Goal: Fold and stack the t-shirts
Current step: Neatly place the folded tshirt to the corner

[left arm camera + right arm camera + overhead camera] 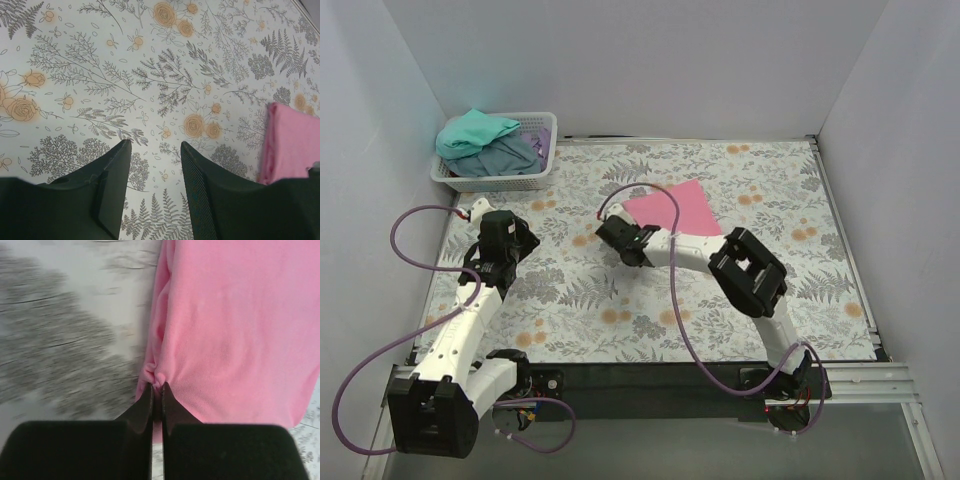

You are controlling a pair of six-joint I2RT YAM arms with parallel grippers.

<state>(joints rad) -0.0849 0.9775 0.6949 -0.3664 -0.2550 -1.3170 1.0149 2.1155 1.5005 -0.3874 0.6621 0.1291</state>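
Note:
A folded pink t-shirt [678, 207] lies flat near the middle of the flowered table. My right gripper [623, 243] is at its near left edge and is shut on a pinch of the pink t-shirt [225, 325], the cloth bunched at the fingertips [156, 386]. My left gripper [155, 145] hovers open over bare tablecloth to the left, nothing between its fingers; the pink t-shirt's [292, 142] edge shows at its right. A teal t-shirt [475, 133] and a grey-blue t-shirt [510, 157] lie piled in the basket.
The white lattice basket [507, 181] stands at the back left corner, against the left wall. White walls close in the table on three sides. The table's metal rail [840, 235] runs along its right edge.

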